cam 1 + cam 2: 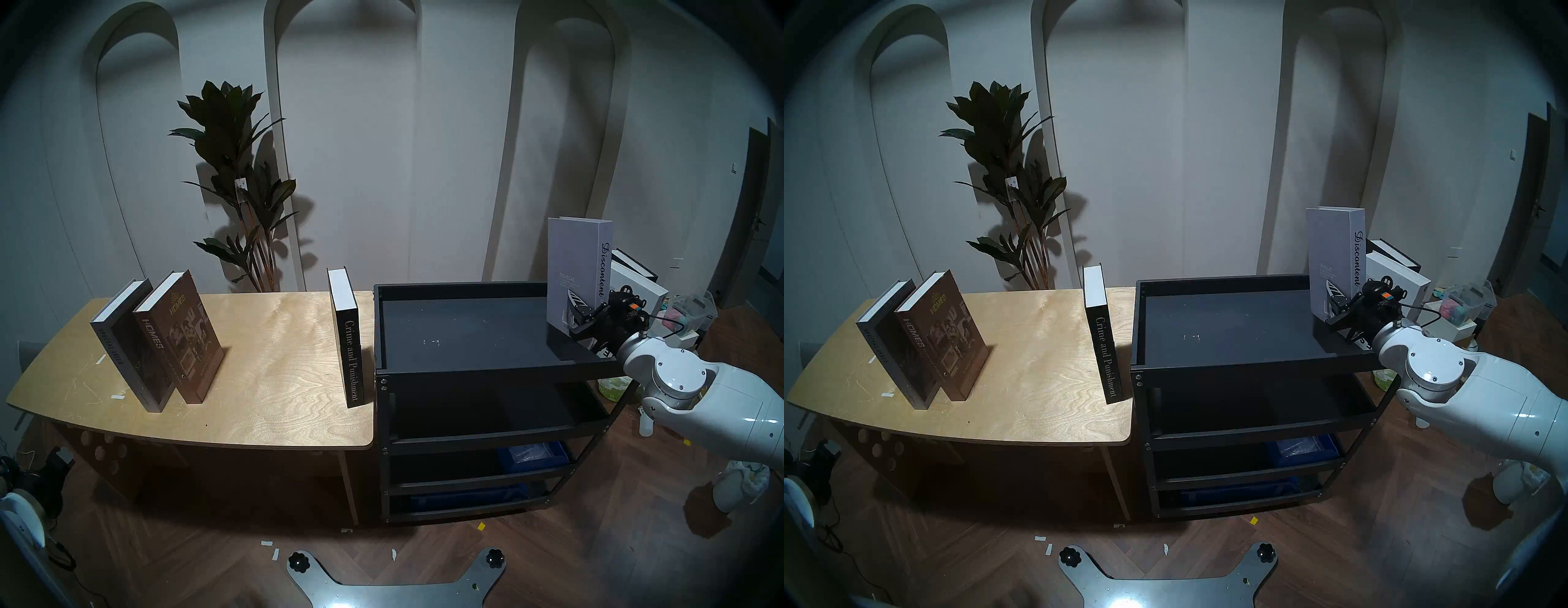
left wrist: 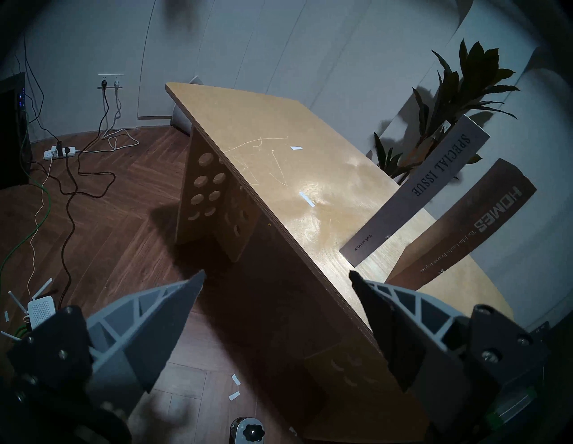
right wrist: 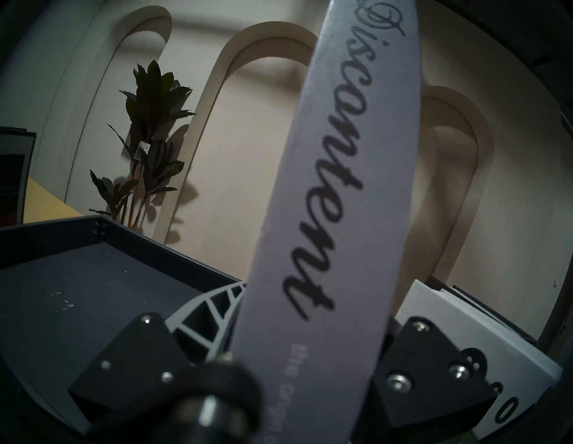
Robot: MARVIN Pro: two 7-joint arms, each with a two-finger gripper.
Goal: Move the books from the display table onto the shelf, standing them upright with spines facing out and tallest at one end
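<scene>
Grey book "Discontent" (image 1: 579, 271), upright at the right end of the shelf (image 1: 466, 331) top tray, spine facing out, clamped low down by the right tool (image 1: 587, 316); lower spine print blurred in the right wrist view, bottom edge hidden behind the tool body. White book (image 1: 640, 288) and black book (image 1: 634, 263) just behind and to the right of it, tilted, mostly covered by "Discontent" and the arm; titles not legible, resting surface not discernible. Black "Crime and Punishment" (image 1: 350, 339) standing upright at the right end of the desk (image 1: 263, 373), just beside the shelf, spine forward. Grey "Special Issue" (image 1: 123, 344) and brown "Homes" (image 1: 178, 335) at the left part of the desk, standing upright side by side, a narrow gap between them; small print on both too fine to read. Left tool (image 2: 276, 279) seen in its own wrist view and partly at the left edge of the head views, fingers spread wide with nothing between them, off the desk's left front edge over the floor. Lower shelf tiers dark; blue bins (image 1: 532, 456) there only partly visible. Potted plant (image 1: 237, 178) behind the desk, pot hidden.
</scene>
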